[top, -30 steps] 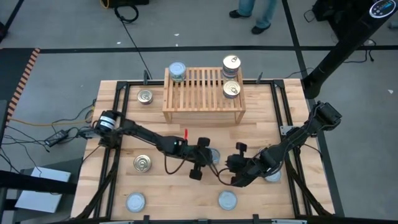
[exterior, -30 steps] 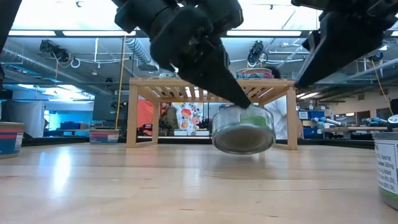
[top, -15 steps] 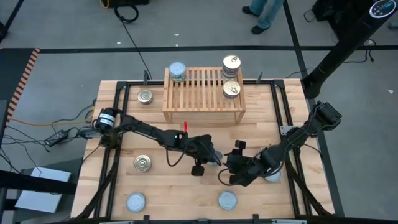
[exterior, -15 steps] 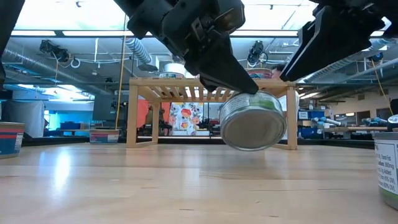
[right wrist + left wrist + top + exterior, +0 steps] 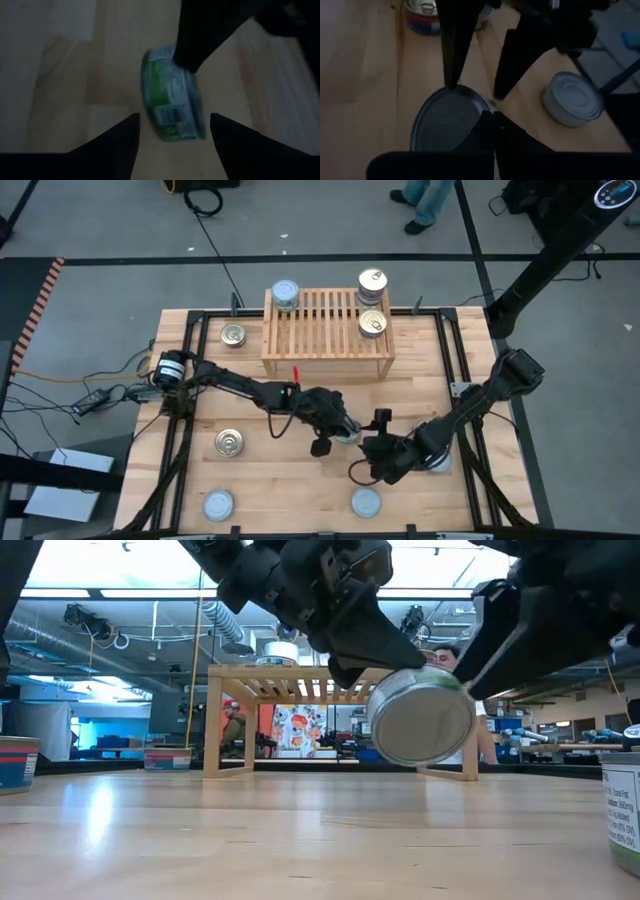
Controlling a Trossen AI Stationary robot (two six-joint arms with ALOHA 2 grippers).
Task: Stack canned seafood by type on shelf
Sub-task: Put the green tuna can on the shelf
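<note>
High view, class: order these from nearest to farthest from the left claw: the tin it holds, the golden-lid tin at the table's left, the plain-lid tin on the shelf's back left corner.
1. Held tin, in the left claw, mid-table.
2. Golden-lid tin, table's left side.
3. Plain-lid tin, on the shelf, back left corner.

Shiny metal tin (image 5: 420, 720) with glossy green paper label is being shown; matt pale wood on slatted shelf (image 5: 327, 330), glossy on plank table (image 5: 290, 480); grippers' fingers (image 5: 117, 145) matt black.
</note>
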